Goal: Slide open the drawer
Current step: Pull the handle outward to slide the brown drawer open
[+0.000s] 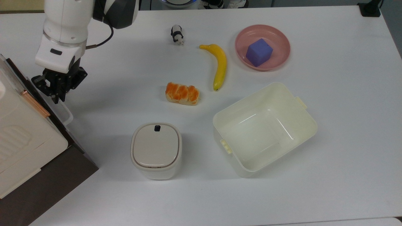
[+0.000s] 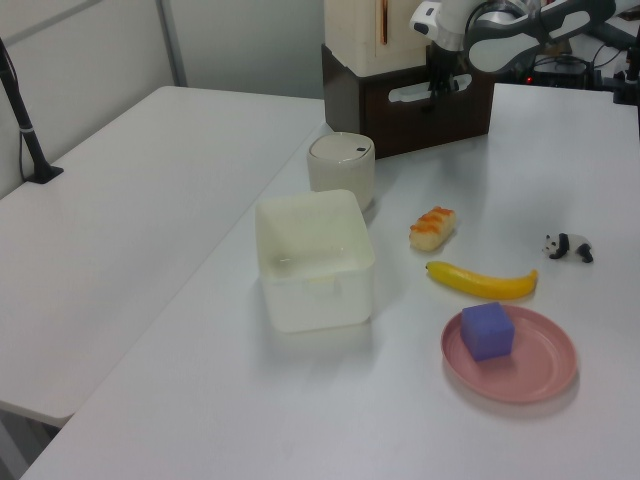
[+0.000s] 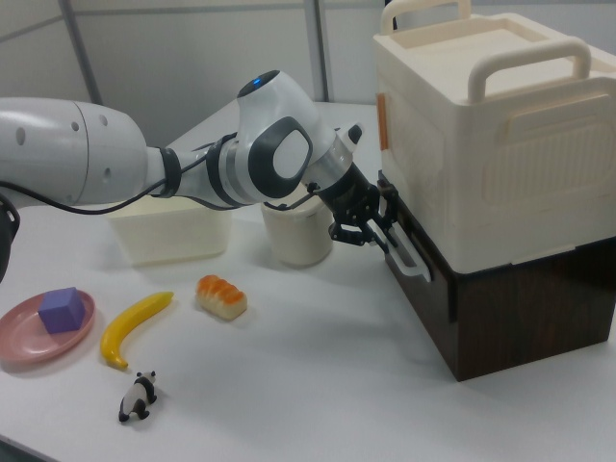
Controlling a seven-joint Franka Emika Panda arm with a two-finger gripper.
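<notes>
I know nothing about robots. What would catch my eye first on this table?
Probably the big white robot arm, its black hand at the white loop handle of the dark brown wooden drawer, at the right view's right. Next, the colours: a yellow banana beside a pink plate holding a purple cube.
</notes>
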